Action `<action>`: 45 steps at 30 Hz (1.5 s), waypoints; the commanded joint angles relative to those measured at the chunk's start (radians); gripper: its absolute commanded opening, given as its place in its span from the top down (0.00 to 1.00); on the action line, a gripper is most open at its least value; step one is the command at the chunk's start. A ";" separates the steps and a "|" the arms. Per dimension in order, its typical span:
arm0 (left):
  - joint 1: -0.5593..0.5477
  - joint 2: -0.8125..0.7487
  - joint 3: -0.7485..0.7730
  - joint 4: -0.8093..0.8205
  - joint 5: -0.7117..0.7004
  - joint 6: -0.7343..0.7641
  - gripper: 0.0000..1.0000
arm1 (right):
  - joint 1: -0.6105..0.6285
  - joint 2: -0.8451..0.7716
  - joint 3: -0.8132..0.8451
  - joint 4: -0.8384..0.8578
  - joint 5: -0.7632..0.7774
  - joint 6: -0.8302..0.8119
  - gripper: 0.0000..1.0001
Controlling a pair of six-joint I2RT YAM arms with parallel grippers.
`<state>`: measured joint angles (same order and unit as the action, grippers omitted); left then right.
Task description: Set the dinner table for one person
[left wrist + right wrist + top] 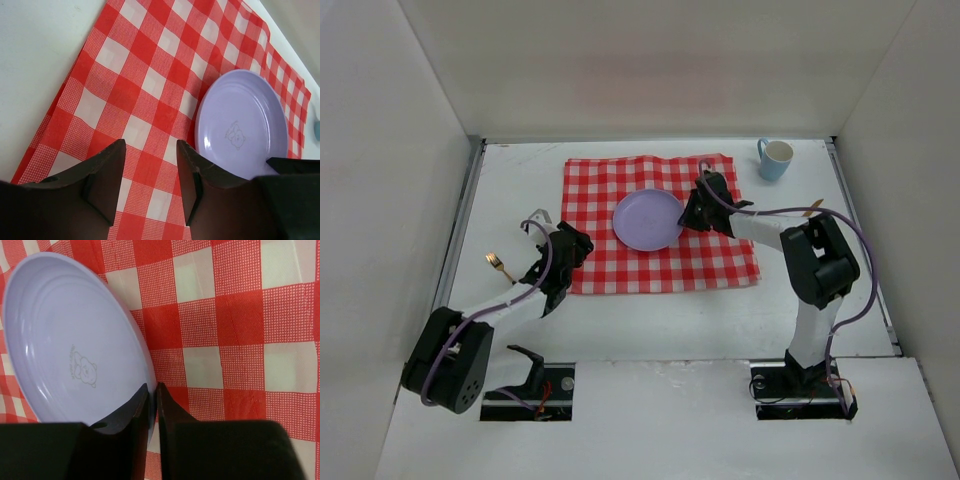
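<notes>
Right wrist: right gripper [151,386] pinches plate [75,340] rim; let go softly; left gripper [150,145] hangs wide, empty.

A red-and-white checked cloth [595,190] lies flat, and a round lilac plastic plate [648,220] with a faint bear drawing at its centre rests on it. A pale blue mug [775,158] stands upright beyond the cloth's far right corner. A small gold-coloured fork [501,266] lies left of the cloth.
</notes>
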<state>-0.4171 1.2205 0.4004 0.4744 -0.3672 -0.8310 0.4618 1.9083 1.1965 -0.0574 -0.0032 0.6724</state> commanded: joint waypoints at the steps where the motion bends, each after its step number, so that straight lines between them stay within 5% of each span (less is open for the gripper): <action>1: 0.002 0.013 0.018 0.049 -0.007 0.006 0.57 | 0.011 0.000 0.011 -0.004 0.028 0.001 0.76; 6: 0.002 0.013 0.022 0.055 -0.007 0.006 0.57 | 0.013 -0.057 -0.012 -0.005 0.060 -0.016 0.49; 12: 0.015 -0.024 0.012 0.061 -0.025 0.009 0.57 | -0.011 -0.239 -0.031 -0.002 0.078 -0.034 0.38; 15: -0.001 -0.019 0.017 0.075 -0.041 0.018 0.65 | -0.080 -0.290 0.007 0.002 0.120 -0.046 0.53; 17: -0.013 -0.013 0.029 0.075 -0.026 0.038 0.80 | -0.149 -0.285 0.058 -0.008 0.159 -0.066 0.87; 18: -0.021 -0.013 0.032 0.076 -0.021 0.059 0.86 | -0.188 -0.281 0.086 -0.027 0.184 -0.069 0.95; 20: -0.042 -0.027 0.028 0.072 -0.030 0.090 0.89 | -0.254 -0.266 0.141 -0.059 0.244 -0.080 0.96; 22: -0.054 -0.044 0.018 0.076 -0.055 0.116 0.88 | -0.317 -0.239 0.201 -0.094 0.331 -0.111 0.88; 26: -0.061 -0.076 0.000 0.087 -0.079 0.142 0.81 | -0.422 -0.143 0.320 -0.139 0.442 -0.146 0.51; 28: -0.070 -0.085 -0.023 0.116 -0.081 0.142 0.77 | -0.456 -0.079 0.400 -0.191 0.434 -0.160 0.44; 45: -0.073 -0.016 -0.035 0.178 -0.082 0.138 0.69 | -0.515 0.228 0.684 -0.371 0.350 -0.180 0.48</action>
<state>-0.4889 1.1889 0.3721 0.5915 -0.4263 -0.7063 -0.0368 2.1216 1.8191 -0.4198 0.3637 0.4961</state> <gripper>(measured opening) 0.306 0.528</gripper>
